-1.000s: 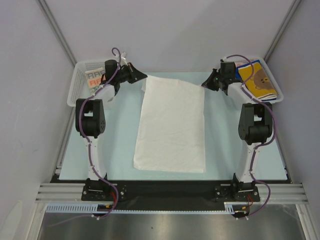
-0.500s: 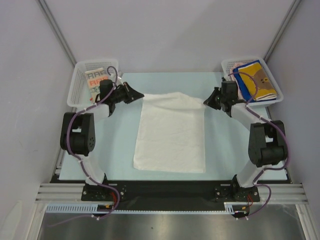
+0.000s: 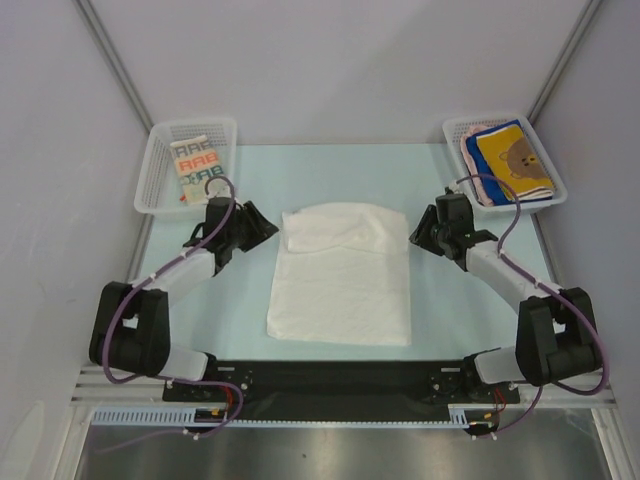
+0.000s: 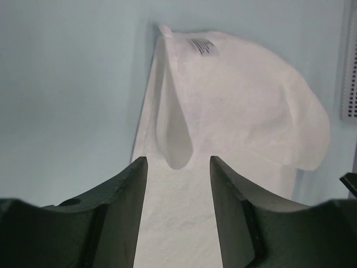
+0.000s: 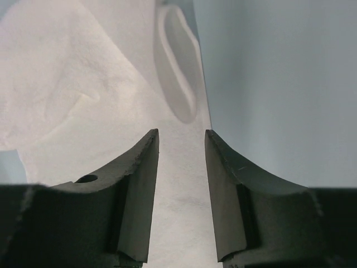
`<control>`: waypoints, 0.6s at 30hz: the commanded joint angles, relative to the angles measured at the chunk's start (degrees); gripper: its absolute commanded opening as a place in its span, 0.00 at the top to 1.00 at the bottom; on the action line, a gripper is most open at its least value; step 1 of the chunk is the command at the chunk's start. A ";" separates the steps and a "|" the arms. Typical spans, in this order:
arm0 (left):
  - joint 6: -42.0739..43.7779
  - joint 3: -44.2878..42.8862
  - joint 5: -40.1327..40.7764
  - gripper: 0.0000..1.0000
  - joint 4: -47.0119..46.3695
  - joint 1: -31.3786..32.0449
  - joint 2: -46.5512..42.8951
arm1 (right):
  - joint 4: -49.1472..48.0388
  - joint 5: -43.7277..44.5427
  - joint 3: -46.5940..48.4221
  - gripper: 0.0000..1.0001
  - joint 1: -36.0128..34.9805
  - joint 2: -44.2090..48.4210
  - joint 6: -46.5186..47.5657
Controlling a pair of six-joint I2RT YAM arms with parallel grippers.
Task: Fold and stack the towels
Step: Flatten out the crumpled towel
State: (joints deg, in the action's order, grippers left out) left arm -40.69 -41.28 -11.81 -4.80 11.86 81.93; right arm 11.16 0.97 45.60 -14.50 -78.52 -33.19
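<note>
- The white towel (image 3: 340, 290) lies flat at the middle of the table (image 3: 240, 300), its long sides running near to far.
- Its far edge is turned over toward the near side, and this flap (image 3: 335, 225) forms a short, rounded, uneven fold covering only the far part of the cloth.
- The left gripper (image 3: 262, 222) sits just beside the flap's left corner. In its wrist view the fingers are spread, with cloth below them and nothing pinched between them.
- The right gripper (image 3: 418, 232) sits just beside the flap's right corner, its fingers also parted and pinching nothing.
- The step in hand looks like the first fold of this towel, far edge toward near, and it is not yet a proper half.
- The next move probably calls for both grippers to take hold of the flap's corners and carry them evenly to the near edge, or to smooth the bulge.
- The left wrist view shows a loose open loop at the fold's left side, beside a small label (image 4: 202, 46); it could crease if pressed.
- Bare table lies on both sides of the towel and between it and the arm bases.
- The left basket (image 3: 160, 165) holds a lettered towel (image 3: 195, 165) and the right basket (image 3: 455, 130) holds a bear towel (image 3: 515, 160) on others; both baskets stand far of the grippers, well apart from the fold.
</note>
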 commanded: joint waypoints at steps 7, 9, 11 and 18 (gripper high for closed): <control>3.24 -28.47 8.66 0.50 15.34 -1.92 14.99 | 6.68 4.05 27.76 0.61 1.58 -19.02 5.41; 4.38 -32.35 6.72 0.51 17.79 -2.28 21.15 | 8.51 0.27 32.07 0.62 2.19 -25.85 6.38; 5.17 -36.50 5.58 0.51 19.30 -2.45 24.57 | 9.58 -0.36 38.23 0.62 2.46 -29.83 8.31; 6.59 -38.79 -3.56 0.51 16.94 -2.19 32.50 | 12.40 -3.26 47.12 0.58 2.38 -40.21 10.78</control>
State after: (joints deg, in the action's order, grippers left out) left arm -35.94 -78.13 -9.76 12.23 9.52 113.75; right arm 20.80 -0.40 88.97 -11.92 -116.92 -24.80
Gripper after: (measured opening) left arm 0.485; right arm 0.416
